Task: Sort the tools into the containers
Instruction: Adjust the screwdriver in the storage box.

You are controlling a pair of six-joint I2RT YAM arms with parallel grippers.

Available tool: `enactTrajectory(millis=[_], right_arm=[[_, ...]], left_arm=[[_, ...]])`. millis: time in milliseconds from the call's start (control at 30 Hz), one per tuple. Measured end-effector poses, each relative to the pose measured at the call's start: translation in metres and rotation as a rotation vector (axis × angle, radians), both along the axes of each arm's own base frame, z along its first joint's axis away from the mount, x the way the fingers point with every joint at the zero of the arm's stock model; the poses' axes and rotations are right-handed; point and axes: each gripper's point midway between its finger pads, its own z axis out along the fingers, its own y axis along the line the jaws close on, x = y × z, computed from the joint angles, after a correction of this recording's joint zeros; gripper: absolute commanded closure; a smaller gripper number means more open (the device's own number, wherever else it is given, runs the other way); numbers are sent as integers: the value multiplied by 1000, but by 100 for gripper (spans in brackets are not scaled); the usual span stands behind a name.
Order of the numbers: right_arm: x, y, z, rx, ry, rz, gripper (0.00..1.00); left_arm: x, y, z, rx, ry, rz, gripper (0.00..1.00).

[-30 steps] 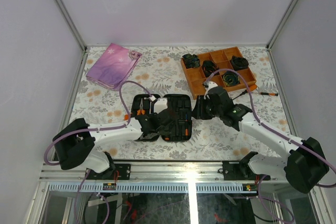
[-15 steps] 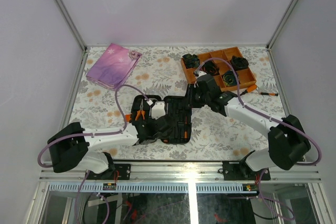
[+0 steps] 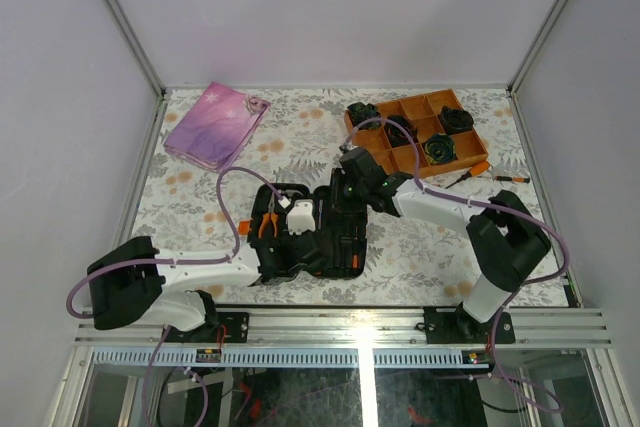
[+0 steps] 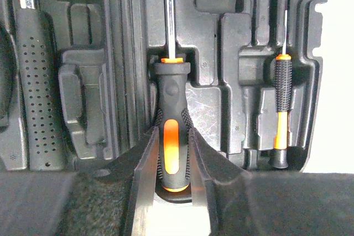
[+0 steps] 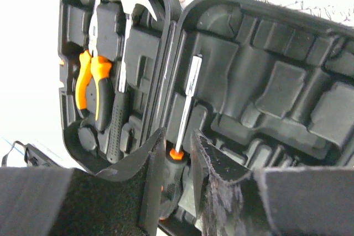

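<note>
Orange-handled screwdriver (image 4: 169, 84) lies snug in case (image 4: 83, 81), left claw (image 4: 172, 136) pinching.

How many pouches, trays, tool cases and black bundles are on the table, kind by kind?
Pink pouch: 1
Orange tray: 1
Black tool case: 1
Black bundles, all in the tray: 4
Total: 7

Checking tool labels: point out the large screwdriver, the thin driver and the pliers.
large screwdriver (image 4: 170, 89), left wrist view, black upper part of its handle.
thin driver (image 4: 282, 89), left wrist view, black knurled grip.
pliers (image 5: 83, 87), right wrist view, left orange handle.
</note>
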Motion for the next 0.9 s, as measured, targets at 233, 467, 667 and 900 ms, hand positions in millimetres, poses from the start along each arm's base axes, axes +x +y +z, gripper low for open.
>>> enactTrajectory(millis=[233,467,667,900], right_arm=[[13,10,-9,-23,1,-18,73],[27,15,-15,-55,-6,-39,76],[31,18,-24,-76,8,-42,78],[31,16,-33,-103,21,-41,80]], left_arm=[[-2,-1,0,-9,1,4,77],[-2,-1,0,-13,1,3,77],[-2,-1,0,-14,0,3,78],[-3,-1,1,-14,0,0,78]])
